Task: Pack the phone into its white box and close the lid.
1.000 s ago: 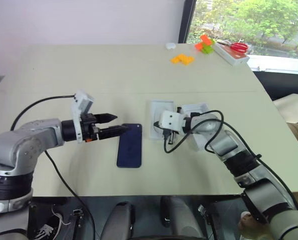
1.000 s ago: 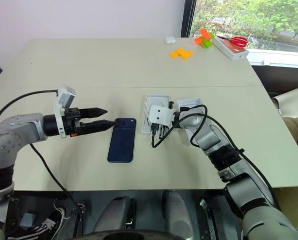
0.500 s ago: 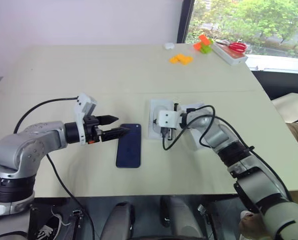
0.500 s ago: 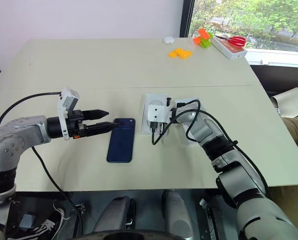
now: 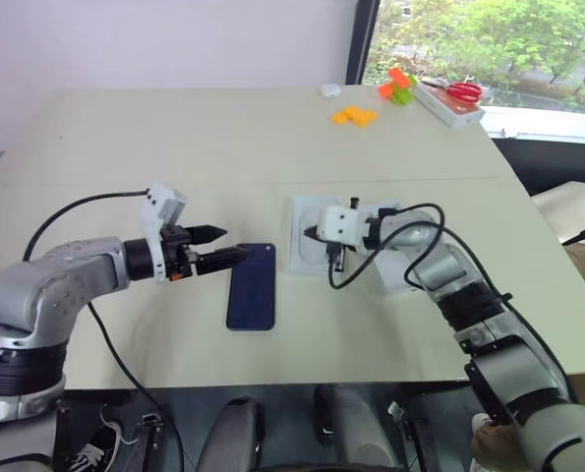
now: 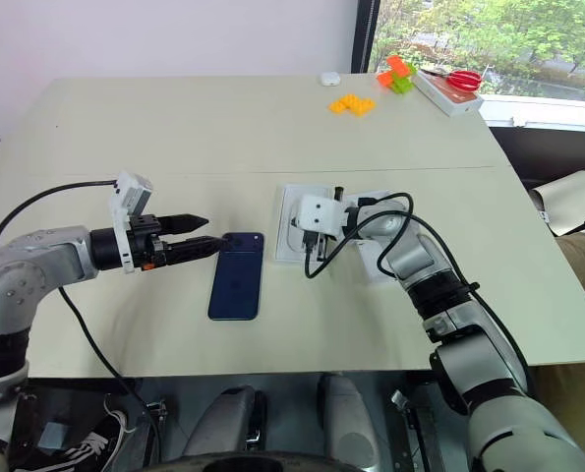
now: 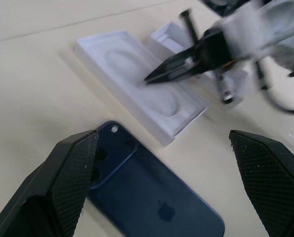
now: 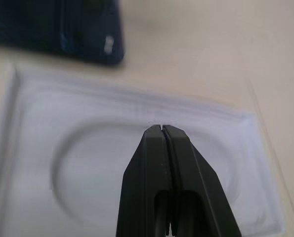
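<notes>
**Phone still on the table, box not yet filled**

Since a second ago the right gripper (image 5: 313,234) has lifted off the white insert (image 5: 310,232) and now hangs just above it at the centre of the left eye view; the left arm has barely shifted. In the right wrist view its two black fingers (image 8: 162,163) lie pressed together over the oval dent, holding nothing.

At centre left of the frame the left gripper (image 6: 211,234) points at the near top corner of the phone (image 6: 235,275), fingers spread wide, with nothing between them; the left wrist view shows the phone's camera corner just beyond them. The phone lies flat on its face, dark glossy back up, on the bare table (image 6: 223,128), just left of the insert and apart from it.

Right of the insert, a white box part (image 5: 395,277) lies mostly hidden under the right forearm; I cannot tell whether it is the tray or the lid, nor what is in it. The insert's dent is empty.

By my reading the task is at an early stage: the phone is ungrasped and unpacked, and no closed box is in sight. Picking up the phone, laying it in the tray and fitting the lid all remain.
</notes>
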You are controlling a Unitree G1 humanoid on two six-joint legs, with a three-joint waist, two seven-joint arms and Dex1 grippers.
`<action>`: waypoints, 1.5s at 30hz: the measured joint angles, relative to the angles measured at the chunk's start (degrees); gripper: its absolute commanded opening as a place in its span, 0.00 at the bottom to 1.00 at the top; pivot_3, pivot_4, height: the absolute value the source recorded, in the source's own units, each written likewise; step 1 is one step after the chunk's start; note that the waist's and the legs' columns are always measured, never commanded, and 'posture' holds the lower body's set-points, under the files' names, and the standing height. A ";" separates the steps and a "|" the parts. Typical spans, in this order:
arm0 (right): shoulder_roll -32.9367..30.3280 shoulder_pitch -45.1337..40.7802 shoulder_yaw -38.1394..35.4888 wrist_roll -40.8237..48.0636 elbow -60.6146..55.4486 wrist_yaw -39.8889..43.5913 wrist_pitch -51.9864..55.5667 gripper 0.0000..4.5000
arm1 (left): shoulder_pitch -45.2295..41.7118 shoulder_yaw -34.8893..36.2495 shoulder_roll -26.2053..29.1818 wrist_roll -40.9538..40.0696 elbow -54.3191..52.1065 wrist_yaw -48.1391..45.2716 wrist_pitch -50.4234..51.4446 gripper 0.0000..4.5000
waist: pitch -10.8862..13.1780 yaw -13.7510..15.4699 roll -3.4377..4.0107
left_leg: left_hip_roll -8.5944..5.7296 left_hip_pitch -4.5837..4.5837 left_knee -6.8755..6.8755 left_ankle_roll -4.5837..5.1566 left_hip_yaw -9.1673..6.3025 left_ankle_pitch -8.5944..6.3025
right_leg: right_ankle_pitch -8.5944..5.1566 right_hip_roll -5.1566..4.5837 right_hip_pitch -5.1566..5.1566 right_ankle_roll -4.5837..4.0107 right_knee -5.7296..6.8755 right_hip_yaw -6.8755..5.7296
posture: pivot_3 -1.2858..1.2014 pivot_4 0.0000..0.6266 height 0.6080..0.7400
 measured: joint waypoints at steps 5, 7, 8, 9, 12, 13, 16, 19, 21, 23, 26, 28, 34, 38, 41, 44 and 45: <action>-0.30 2.07 -3.16 4.75 -8.26 1.61 2.42 0.76 | 0.11 5.04 3.07 -3.79 1.48 0.48 6.77 1.00 | 0.00 0.10 0.00 | -0.02 -0.01 0.00 0.03 0.01 -0.01 | 0.00 -0.04 0.01 0.01 -0.03 -0.02 | 0.52 0.24 1.00; -0.31 3.49 -3.09 4.92 -10.24 1.92 3.05 0.98 | 0.39 7.56 3.45 -5.30 2.74 1.32 9.90 1.00 | 0.00 0.10 0.00 | -0.03 -0.01 0.00 0.03 0.01 -0.01 | 0.00 -0.05 0.01 0.01 -0.03 -0.02 | 0.52 0.24 1.00; -0.34 3.97 -2.93 4.90 -11.02 2.00 3.09 0.98 | 0.55 8.83 3.50 -6.20 3.64 1.74 11.58 1.00 | 0.00 0.10 0.00 | -0.03 -0.01 0.00 0.03 0.01 -0.01 | 0.00 -0.05 0.01 0.01 -0.02 -0.02 | 0.52 0.24 1.00; -0.35 4.16 -2.67 4.81 -11.77 2.04 3.09 0.96 | 0.52 10.42 3.42 -7.37 4.87 2.40 14.03 1.00 | 0.00 0.10 0.00 | -0.02 -0.01 0.00 0.02 0.00 -0.01 | 0.00 -0.04 0.00 0.01 -0.01 -0.02 | 0.52 0.24 1.00; -0.51 4.76 -1.92 4.72 -15.18 2.46 3.13 0.71 | 0.51 15.31 3.35 -9.78 8.13 4.39 20.93 1.00 | 0.00 0.02 0.00 | -0.01 0.00 0.00 0.02 -0.01 -0.01 | 0.00 -0.02 0.00 0.01 0.00 -0.04 | 0.52 0.24 1.00; -0.63 5.30 -1.65 4.41 -16.28 2.56 2.39 0.57 | 1.04 16.22 3.90 -11.08 8.13 4.52 22.73 1.00 | 0.00 0.05 0.00 | -0.01 0.00 0.00 0.02 -0.01 -0.01 | -0.01 -0.02 0.00 0.01 0.00 -0.03 | 0.52 0.24 1.00; -2.09 8.28 0.20 3.46 -19.86 3.48 -2.00 0.25 | 4.45 17.96 6.70 -14.23 8.12 4.53 25.32 1.00 | 0.00 0.03 0.00 | -0.01 0.00 -0.03 0.03 -0.01 -0.03 | -0.01 -0.06 -0.02 0.00 -0.01 -0.03 | 0.52 0.24 1.00; -3.58 10.81 2.91 0.95 -20.44 4.10 -8.34 0.02 | 6.78 18.26 7.50 -15.35 8.12 5.29 25.42 1.00 | 0.01 0.27 0.00 | -0.05 0.00 -0.03 0.02 0.00 -0.02 | -0.03 -0.12 0.00 -0.03 -0.03 -0.03 | 0.52 0.24 1.00; -4.62 11.37 4.89 -1.60 -20.18 4.14 -13.29 0.02 | 7.39 18.31 7.02 -16.09 8.02 6.20 25.42 1.00 | -0.01 0.30 -0.02 | -0.06 0.03 -0.01 0.00 0.00 -0.01 | -0.11 -0.12 0.04 -0.17 -0.03 -0.03 | 0.52 0.24 1.00; -4.83 11.40 6.35 -4.77 -18.40 3.06 -17.42 0.02 | 7.35 18.40 5.25 -17.11 7.54 7.45 25.42 1.00 | -0.01 0.27 -0.02 | -0.06 0.11 -0.02 0.00 0.02 -0.01 | -0.12 -0.12 0.10 -0.18 -0.02 -0.02 | 0.52 0.24 1.00; -4.97 11.48 9.03 -13.25 -12.09 -2.44 -24.40 0.02 | 7.27 17.84 1.29 -17.16 6.99 11.98 25.41 1.00 | -0.01 0.22 -0.03 | -0.06 0.12 -0.04 -0.02 0.02 0.00 | -0.11 -0.11 0.08 -0.17 -0.01 0.01 | 0.52 0.24 1.00; -4.96 11.75 10.15 -18.61 -8.35 -6.49 -26.96 0.02 | 7.29 16.81 -1.21 -16.69 6.87 15.66 25.42 1.00 | -0.01 0.24 -0.03 | -0.07 0.10 -0.04 -0.04 0.03 0.01 | -0.10 -0.11 0.06 -0.17 0.00 0.04 | 0.52 0.24 1.00; -4.85 10.77 10.95 -24.12 -5.19 -11.77 -30.24 0.02 | 7.00 14.61 -6.72 -18.46 5.81 23.62 25.42 1.00 | -0.02 0.21 -0.04 | -0.06 0.14 -0.04 -0.08 0.02 0.03 | -0.05 -0.11 0.08 -0.14 0.01 0.11 | 0.52 0.24 1.00; -4.58 10.21 11.32 -25.83 -4.51 -13.00 -31.23 0.02 | 5.60 14.34 -10.51 -19.55 5.45 28.42 25.41 1.00 | -0.05 0.28 -0.08 | -0.08 0.34 -0.06 -0.07 0.02 0.02 | -0.04 -0.10 0.27 -0.12 -0.02 0.11 | 0.52 0.24 1.00; -4.52 10.22 11.57 -26.78 -4.49 -13.41 -31.28 0.02 | 5.54 14.00 -12.23 -19.51 5.13 30.58 25.26 1.00 | -0.07 0.27 -0.07 | -0.09 0.75 -0.16 -0.05 0.01 0.01 | -0.12 -0.11 0.66 -0.21 -0.07 0.11 | 0.52 0.24 1.00; -4.53 10.21 11.60 -27.29 -4.41 -13.62 -31.49 0.02 | 5.10 14.04 -13.68 -19.50 5.42 31.72 25.22 1.00 | -0.11 0.32 -0.09 | -0.10 0.80 -0.16 -0.05 0.01 0.01 | -0.13 -0.11 0.73 -0.21 -0.08 0.10 | 0.52 0.24 1.00; -4.50 10.19 11.61 -27.37 -4.27 -13.70 -31.62 0.02 | 4.88 14.07 -14.28 -19.55 5.54 32.15 25.22 1.00 | -0.13 0.33 -0.08 | -0.10 0.82 -0.16 -0.05 0.01 0.01 | -0.13 -0.11 0.75 -0.20 -0.09 0.09 | 0.52 0.24 1.00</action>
